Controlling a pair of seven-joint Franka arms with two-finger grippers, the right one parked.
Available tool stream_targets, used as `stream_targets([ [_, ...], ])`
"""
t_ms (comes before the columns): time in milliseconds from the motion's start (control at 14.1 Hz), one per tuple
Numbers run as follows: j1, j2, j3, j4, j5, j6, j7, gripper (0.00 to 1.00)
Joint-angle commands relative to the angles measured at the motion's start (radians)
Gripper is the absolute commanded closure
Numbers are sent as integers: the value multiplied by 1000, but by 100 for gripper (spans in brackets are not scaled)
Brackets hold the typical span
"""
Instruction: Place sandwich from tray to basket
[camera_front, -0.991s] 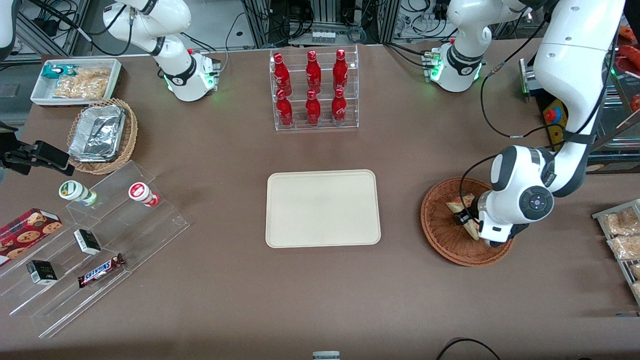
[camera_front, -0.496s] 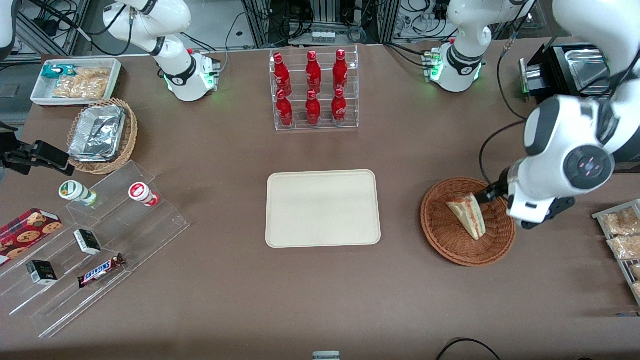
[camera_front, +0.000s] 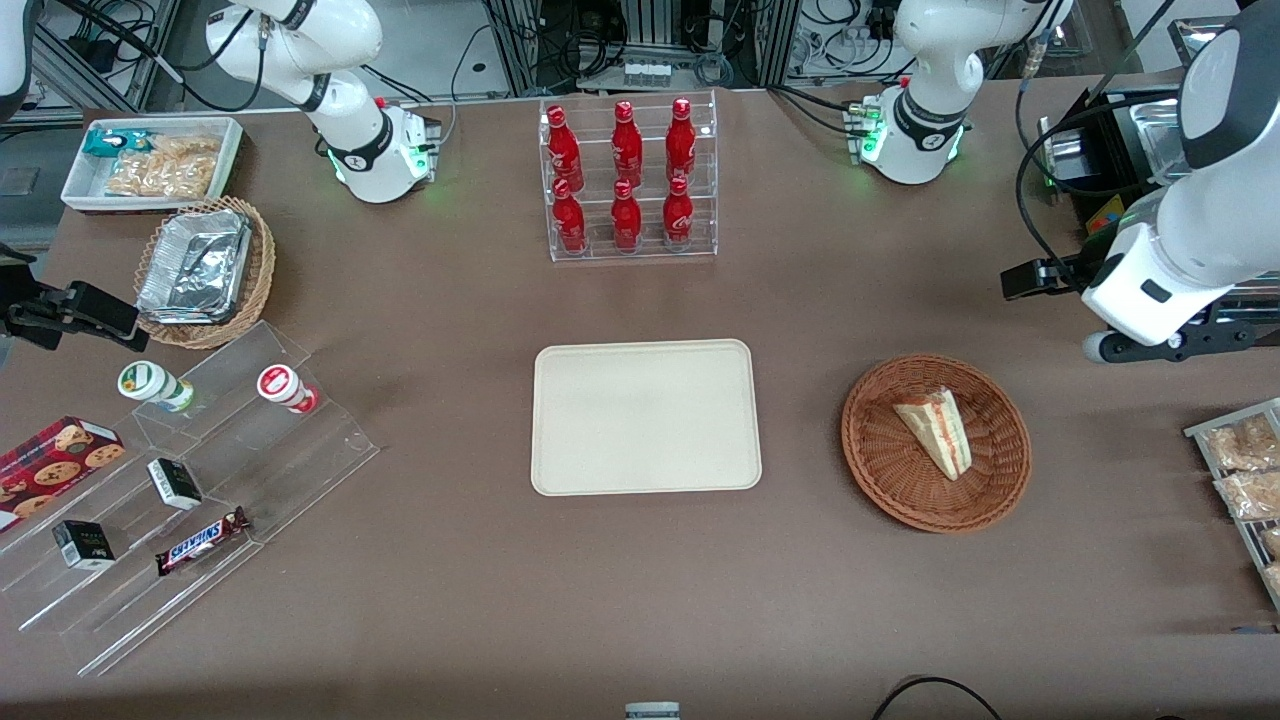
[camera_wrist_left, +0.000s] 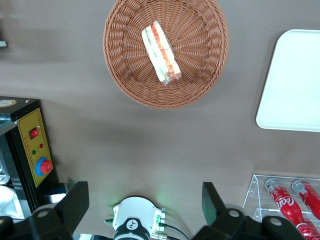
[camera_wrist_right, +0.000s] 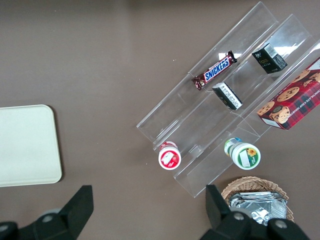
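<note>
Our black two-finger gripper (camera_wrist_left: 145, 186) has just drawn away from the reddish-brown round wicker basket (camera_front: 868, 480); a second ago it was down at the pale, wedge-shaped sandwich (camera_front: 935, 432). Its fingers stand wide apart, holding nothing, and it hangs nearer to the front camera than the basket. The sandwich lies inside the basket, unshifted by our retreat over the last half second, so we judge the placing done, with only the withdrawal to finish. The flat cream rectangular tray (camera_front: 646, 418) lies beside the basket. Nothing stands over the sandwich; our likelier hazard is the black metal appliance with a yellow panel (camera_wrist_left: 36, 145), near our retreating arm. Red plastic bottles (camera_front: 627, 145) stand close together.
</note>
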Motion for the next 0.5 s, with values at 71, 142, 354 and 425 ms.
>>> stream_targets([
  [71, 6, -26, -3, -4, 1, -73, 2, 0],
  [142, 6, -51, -3, -33, 1, -48, 0, 0],
  [354, 1, -182, -6, -208, 0, 75, -1, 0],
  [425, 1, -207, -7, -234, -2, 98, -3, 0],
])
